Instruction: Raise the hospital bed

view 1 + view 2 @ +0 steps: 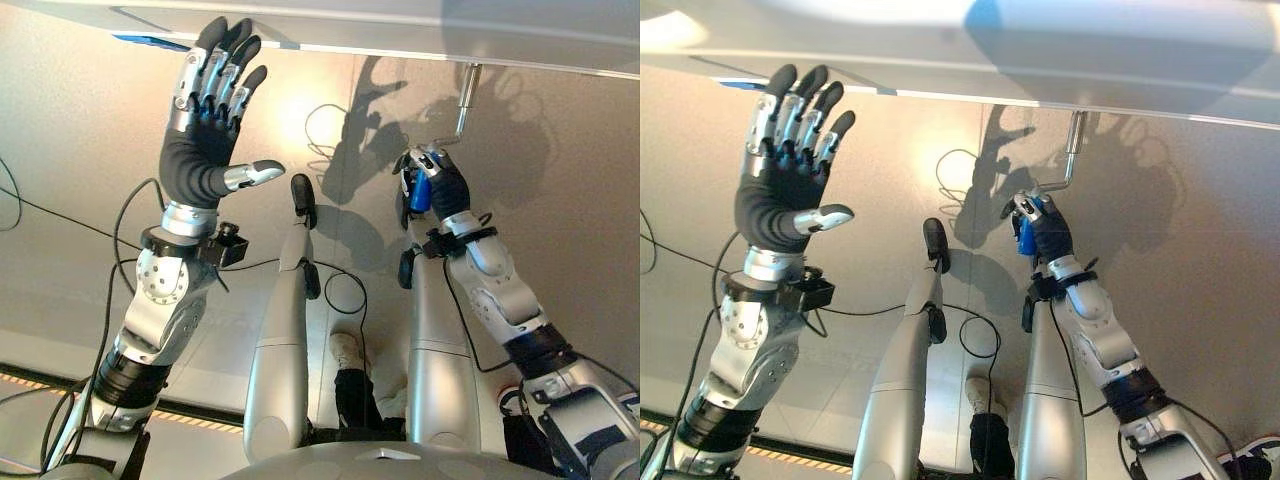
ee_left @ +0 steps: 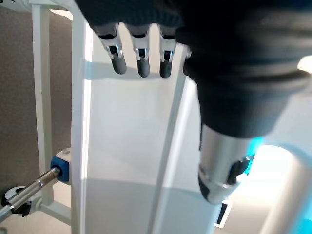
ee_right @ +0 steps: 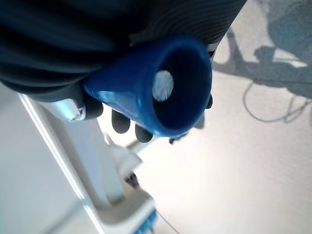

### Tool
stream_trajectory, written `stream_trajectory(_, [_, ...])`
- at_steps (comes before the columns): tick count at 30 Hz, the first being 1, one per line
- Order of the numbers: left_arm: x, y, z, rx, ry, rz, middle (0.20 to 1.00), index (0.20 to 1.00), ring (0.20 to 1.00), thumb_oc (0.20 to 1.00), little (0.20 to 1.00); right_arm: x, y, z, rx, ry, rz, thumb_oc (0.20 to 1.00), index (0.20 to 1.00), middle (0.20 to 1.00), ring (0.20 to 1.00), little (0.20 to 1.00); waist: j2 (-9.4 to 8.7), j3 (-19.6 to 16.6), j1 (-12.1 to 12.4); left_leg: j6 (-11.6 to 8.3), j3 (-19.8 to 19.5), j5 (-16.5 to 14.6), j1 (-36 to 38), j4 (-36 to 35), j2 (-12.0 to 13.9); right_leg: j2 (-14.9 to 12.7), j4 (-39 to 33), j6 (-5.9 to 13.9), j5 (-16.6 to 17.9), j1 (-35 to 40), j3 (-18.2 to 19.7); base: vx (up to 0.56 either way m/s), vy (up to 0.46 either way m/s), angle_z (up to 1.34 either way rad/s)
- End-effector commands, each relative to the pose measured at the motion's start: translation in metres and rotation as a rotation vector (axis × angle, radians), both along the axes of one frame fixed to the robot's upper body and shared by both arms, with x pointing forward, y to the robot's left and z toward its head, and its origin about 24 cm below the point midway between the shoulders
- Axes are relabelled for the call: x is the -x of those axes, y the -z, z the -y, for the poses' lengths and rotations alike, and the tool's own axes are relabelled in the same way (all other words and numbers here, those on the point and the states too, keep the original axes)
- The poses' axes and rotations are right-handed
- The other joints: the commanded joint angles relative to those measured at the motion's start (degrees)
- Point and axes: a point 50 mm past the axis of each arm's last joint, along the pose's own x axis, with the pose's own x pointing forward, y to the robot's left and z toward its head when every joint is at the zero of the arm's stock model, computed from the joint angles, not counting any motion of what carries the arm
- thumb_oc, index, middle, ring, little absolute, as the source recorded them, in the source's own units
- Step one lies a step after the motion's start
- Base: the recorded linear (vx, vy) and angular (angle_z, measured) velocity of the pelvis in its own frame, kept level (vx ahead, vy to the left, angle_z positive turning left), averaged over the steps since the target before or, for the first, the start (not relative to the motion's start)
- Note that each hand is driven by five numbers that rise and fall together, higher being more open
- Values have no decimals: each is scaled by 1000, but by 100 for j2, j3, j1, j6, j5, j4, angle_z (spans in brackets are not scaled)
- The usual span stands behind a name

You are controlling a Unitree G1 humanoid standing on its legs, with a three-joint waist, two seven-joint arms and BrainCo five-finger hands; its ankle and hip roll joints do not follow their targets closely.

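Bed [image 1: 420, 25] edge runs across the top of the eye views, white frame overhead, floor [image 1: 80, 130] below it. Crank [image 1: 1072, 150], a bent metal rod, hangs down from the bed edge on the robot's right side and ends in a blue handle [image 1: 1026, 238].

Left hand [image 1: 205, 120] is raised well left of the crank, fingers straight and spread, holding nothing; fingertips sit close under the bed edge, contact can't be confirmed. Left wrist view shows white frame rails past the fingers and the crank's metal rod in a blue fitting [image 2: 61, 165] low on the frame.

Right hand [image 1: 1045, 232] is wrapped round the blue handle; right wrist view confirms it, with the handle's hollow end [image 3: 165, 87] poking out of the curled fingers.

Step, as judged: grasp is done, cranking is in hand or about to start. Next move calls for turning the handle in circles about the rod axis, keeping grip firm without bending the rod. Turn direction for raising can't be told from here.
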Motion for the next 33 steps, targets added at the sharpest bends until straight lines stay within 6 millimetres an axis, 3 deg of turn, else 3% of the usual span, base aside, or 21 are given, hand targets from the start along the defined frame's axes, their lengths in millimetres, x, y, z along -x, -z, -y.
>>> stream_trajectory(1, [21,-17,-5,27,49,133,1000,1000,1000,1000,1000,28,-95,50,-293,163,520,200,200,200,200,200,-88,-83,-300,207,31,-927,417,653,-262,218,-863,354,382,723,-118,0,0,0])
stream_trajectory(6, [22,-18,-7,19,49,143,1000,1000,1000,1000,1000,26,-87,69,-352,274,497,200,200,200,200,200,-103,-83,-337,193,41,-918,543,592,-257,229,-923,355,371,856,-114,-2,-7,0])
stream_trajectory(12, [19,-18,-7,-4,28,140,1000,1000,1000,1000,1000,10,-58,103,-295,538,342,200,200,200,200,200,-129,-83,-352,163,40,-871,710,492,-258,227,-1044,347,377,1068,-176,-4,-12,0])
stream_trajectory(16, [17,-13,-5,-43,26,113,1000,1000,1000,1000,1000,-5,-23,130,-196,732,130,200,200,200,200,200,-107,-83,-324,131,12,-815,880,357,-245,230,-1121,355,396,1228,-217,0,0,0])
stream_trajectory(17, [17,-13,-5,-43,27,113,1000,1000,1000,1000,1000,-5,-22,131,-196,731,129,200,200,200,200,200,-106,-83,-324,130,11,-812,889,348,-245,230,-1127,355,397,1236,-218,0,0,0])
stream_trajectory(19, [16,-11,-3,-61,39,98,1000,1000,1000,1000,1000,-9,4,150,-136,828,-23,200,200,200,200,200,-91,-83,-296,104,13,-773,1034,260,-234,227,-1146,358,381,1379,-251,0,0,0])
stream_trajectory(20, [16,-11,-3,-61,39,98,1000,1000,1000,1000,1000,-9,4,150,-136,828,-23,200,200,200,200,200,-90,-83,-297,104,13,-772,1035,257,-235,227,-1148,358,381,1380,-251,0,0,0])
stream_trajectory(21, [13,-8,1,-85,57,71,1000,1000,1000,1000,1000,-12,28,166,-83,905,-169,200,200,200,200,200,-75,-83,-265,90,-6,-757,1156,221,-230,220,-1159,352,373,1493,-276,0,0,0])
stream_trajectory(23, [11,-7,3,-98,66,60,1000,1000,1000,1000,1000,-14,44,174,-7,916,-284,200,200,200,200,200,-72,-83,-247,74,-1,-686,1244,146,-226,216,-1220,349,426,1582,-290,0,0,0])
stream_trajectory(24, [11,-6,3,-97,67,58,1000,1000,1000,1000,1000,-14,45,174,-6,916,-286,200,200,200,200,200,-68,-83,-248,72,-6,-727,1282,148,-223,217,-1206,354,380,1615,-294,0,0,0])
stream_trajectory(25, [7,-1,5,-129,70,31,1000,1000,1000,1000,1000,-10,65,186,73,946,-419,200,200,200,200,200,-68,-83,-209,62,-22,-712,1424,99,-230,215,-1210,351,365,1746,-328,-8,-19,-3])
stream_trajectory(28, [1,5,9,-149,77,-6,1000,1000,1000,1000,1000,-6,82,197,125,973,-553,200,200,200,200,200,-42,-83,-176,56,-27,-662,1529,57,-228,192,-1234,339,389,1858,-364,-3,-6,-1])
stream_trajectory(31, [-15,31,14,-158,97,-150,1000,1000,1000,1000,1000,6,113,204,218,982,-786,200,200,200,200,200,23,-83,-112,43,-62,-683,1886,-15,-221,179,-1270,343,329,2221,-419,-1,-7,1])
stream_trajectory(32, [-22,42,14,-175,83,-200,1000,1000,1000,1000,1000,5,118,200,250,945,-825,947,947,947,947,947,24,-83,-106,37,-64,-636,1992,-59,-213,180,-1315,341,368,2321,-433,0,0,0])
stream_trajectory(33, [-25,48,14,-197,73,-225,1000,1000,1000,1000,1000,4,119,198,266,934,-836,1000,1000,1000,1000,1000,26,-83,-103,37,-68,-636,2081,-81,-209,179,-1324,337,358,2410,-446,6,-35,3])
